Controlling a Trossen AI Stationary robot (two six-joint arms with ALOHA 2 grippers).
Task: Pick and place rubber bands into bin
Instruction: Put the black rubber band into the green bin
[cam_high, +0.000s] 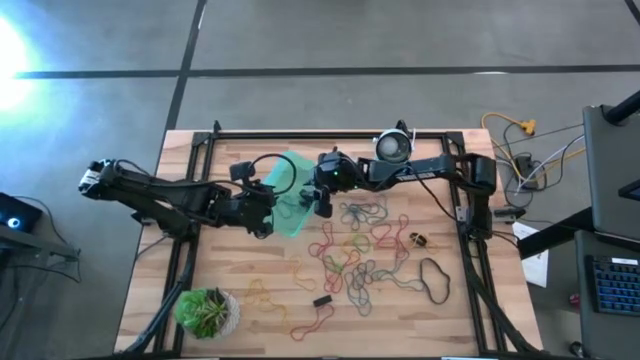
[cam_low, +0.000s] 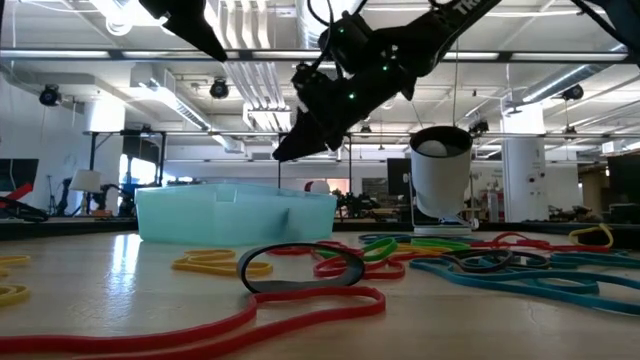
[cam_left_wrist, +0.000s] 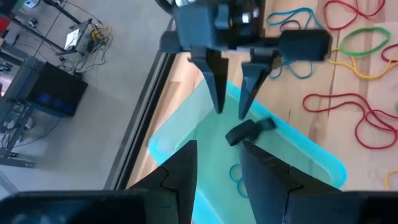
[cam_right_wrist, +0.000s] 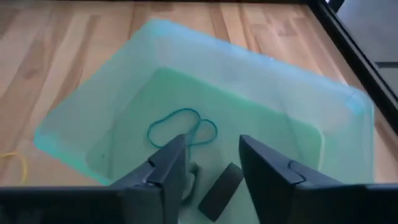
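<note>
The teal-green bin (cam_high: 288, 172) (cam_right_wrist: 205, 93) stands on the wooden table, left of centre and toward the far edge. A blue rubber band (cam_right_wrist: 181, 126) and a small black piece (cam_right_wrist: 221, 190) (cam_left_wrist: 249, 131) are inside it. My right gripper (cam_left_wrist: 230, 102) (cam_high: 322, 203) hangs open over the bin, fingers pointing down into it, the black piece just below their tips. My left gripper (cam_left_wrist: 217, 180) (cam_high: 266, 218) is open at the bin's left near side, with nothing between its fingers. Many more rubber bands (cam_high: 360, 250) lie loose on the table.
Coloured bands cover the table's middle and right (cam_low: 450, 262). A potted plant (cam_high: 207, 312) stands at the near left corner and a white-and-black round device (cam_high: 392, 148) at the far edge. Black frame rails (cam_high: 470, 250) run along the table's sides.
</note>
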